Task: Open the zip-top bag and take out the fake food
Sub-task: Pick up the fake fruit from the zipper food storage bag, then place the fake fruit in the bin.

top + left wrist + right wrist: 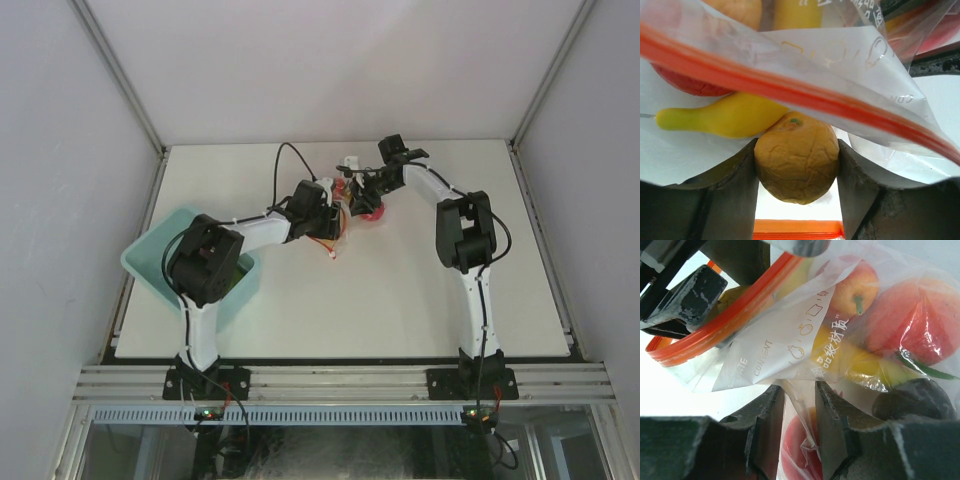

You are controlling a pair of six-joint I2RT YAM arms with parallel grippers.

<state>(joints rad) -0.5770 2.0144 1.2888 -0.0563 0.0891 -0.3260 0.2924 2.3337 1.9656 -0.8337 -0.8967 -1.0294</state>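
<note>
From above, the zip-top bag (352, 208) sits between the two arms over the far middle of the table (400, 300). The left pincer (330, 222) is at its left side and the right pincer (365, 188) at its far right. The light blue bin (145, 255) stands at the near left, and a speck of green (241, 271) shows in it, too small to name.

In the left wrist view the zip strip (805, 95) is parted, one lip above and one below. The left pincer reaches into the mouth, clamped on the orange fruit (796, 167). The banana (720, 120) and red apple (687, 85) lie just behind.

In the right wrist view the right pincer is part open around a loose fold of the bag's film. An apple, the banana and a dark purple piece (915, 397) are inside.

I judge the opening done. Removal is only starting, and most of the food is left to take out.
</note>
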